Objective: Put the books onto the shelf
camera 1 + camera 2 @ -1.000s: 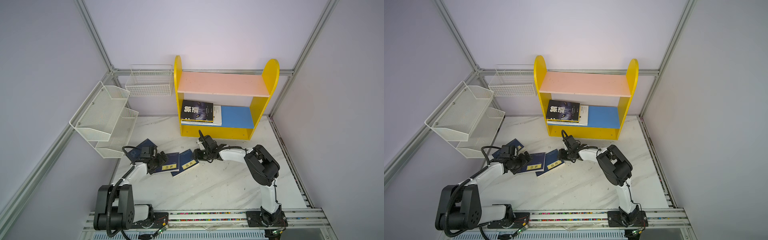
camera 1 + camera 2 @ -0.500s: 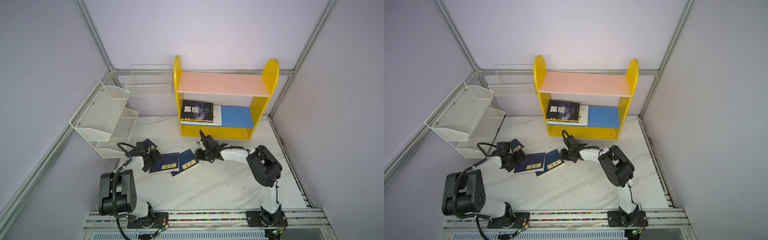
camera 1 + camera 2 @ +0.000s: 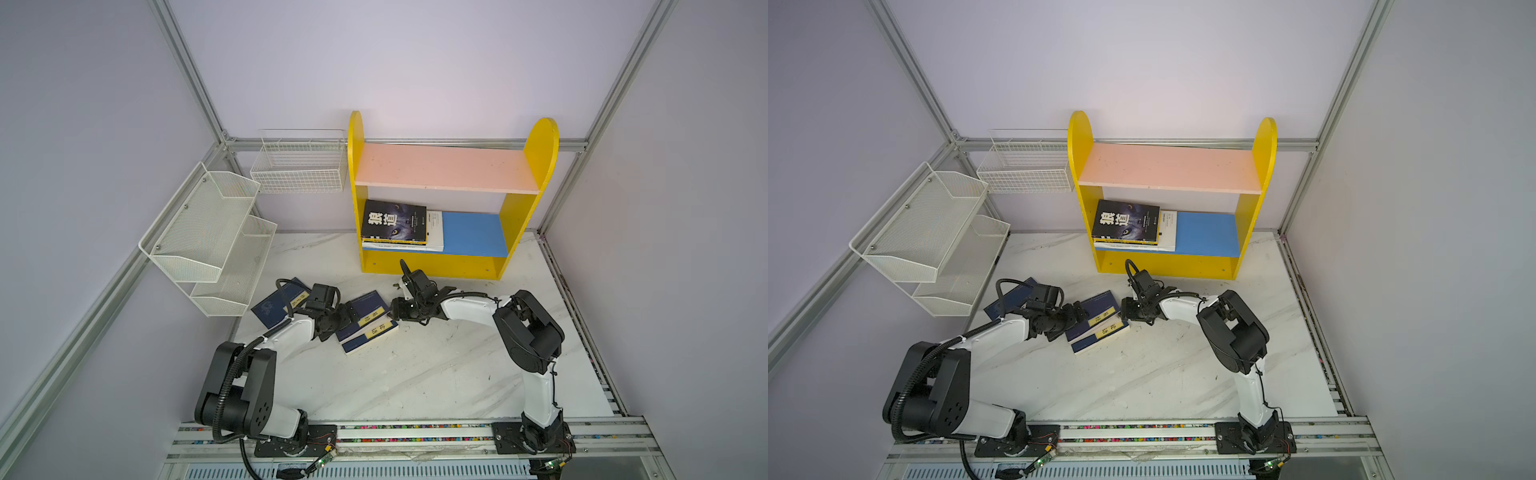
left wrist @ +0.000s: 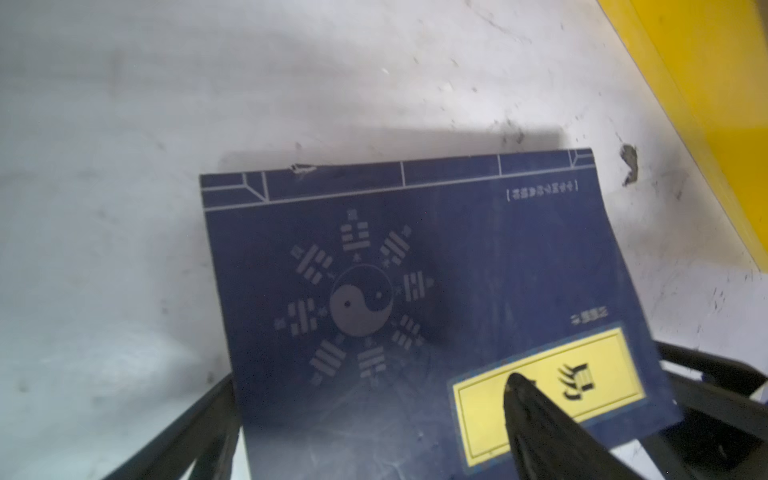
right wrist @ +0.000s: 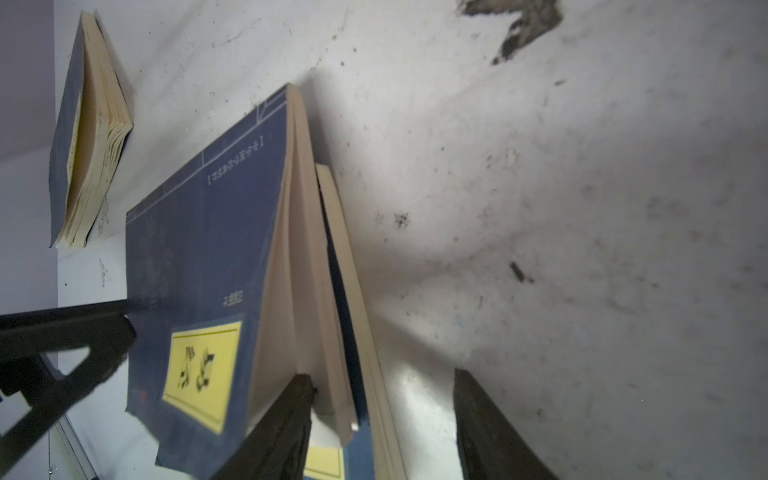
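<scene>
The shelf (image 3: 453, 268) stands at the back of the tabletop (image 3: 415, 386). On its blue board (image 3: 473, 235), by the shelf's left side panel, a wolf book (image 3: 392, 222) lies flat on a white book (image 3: 434, 228).

Just in front of the shelf's left half, two navy books lie overlapped on the tabletop: the upper book (image 3: 365, 303) partly covers the lower book (image 3: 376, 331). A third book (image 3: 270, 307), also navy, lies farther out, past the shelf's left side.

The left fingers (image 4: 536, 419) are spread wide over the upper book. One tip is above the yellow label (image 4: 590, 374) and the other finger (image 4: 195, 432) sits off the cover's edge. They clamp nothing.

The right fingers (image 5: 286, 419) meet the same book from the side away from the left fingers, and they too are apart. One tip is wedged at the page edge between the upper and lower books, where the upper book is raised. The other finger (image 5: 482, 432) is over bare tabletop, with nothing gripped between the two
</scene>
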You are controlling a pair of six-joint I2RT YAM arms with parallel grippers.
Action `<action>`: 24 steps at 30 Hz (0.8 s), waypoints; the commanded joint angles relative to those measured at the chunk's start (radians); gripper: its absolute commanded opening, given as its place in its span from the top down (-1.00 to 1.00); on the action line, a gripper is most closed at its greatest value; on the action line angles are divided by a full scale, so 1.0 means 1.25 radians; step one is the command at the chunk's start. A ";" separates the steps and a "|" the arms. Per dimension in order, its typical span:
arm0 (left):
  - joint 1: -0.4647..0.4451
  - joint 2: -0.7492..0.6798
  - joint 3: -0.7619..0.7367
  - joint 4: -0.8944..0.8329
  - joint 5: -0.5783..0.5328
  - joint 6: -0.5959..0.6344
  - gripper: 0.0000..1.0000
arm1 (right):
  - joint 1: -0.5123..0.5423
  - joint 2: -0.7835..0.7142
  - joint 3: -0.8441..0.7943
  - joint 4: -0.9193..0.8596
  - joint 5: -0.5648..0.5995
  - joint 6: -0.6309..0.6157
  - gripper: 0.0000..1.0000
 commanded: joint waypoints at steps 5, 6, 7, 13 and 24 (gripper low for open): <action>-0.093 0.067 0.082 0.038 0.026 -0.034 -0.90 | -0.082 -0.107 -0.087 -0.044 0.024 -0.011 -0.15; -0.107 0.083 0.096 0.042 0.032 -0.033 -0.90 | -0.089 -0.119 -0.099 -0.046 0.028 -0.011 -0.15; -0.121 0.102 0.116 0.047 0.044 -0.033 -0.90 | -0.096 -0.132 -0.112 -0.050 0.035 -0.011 -0.15; -0.216 0.193 0.249 0.052 0.101 -0.033 -0.89 | -0.157 -0.216 -0.170 -0.054 0.060 -0.001 -0.21; -0.223 0.174 0.414 -0.169 -0.023 0.117 -0.92 | -0.172 -0.307 -0.199 -0.072 0.026 0.117 -0.67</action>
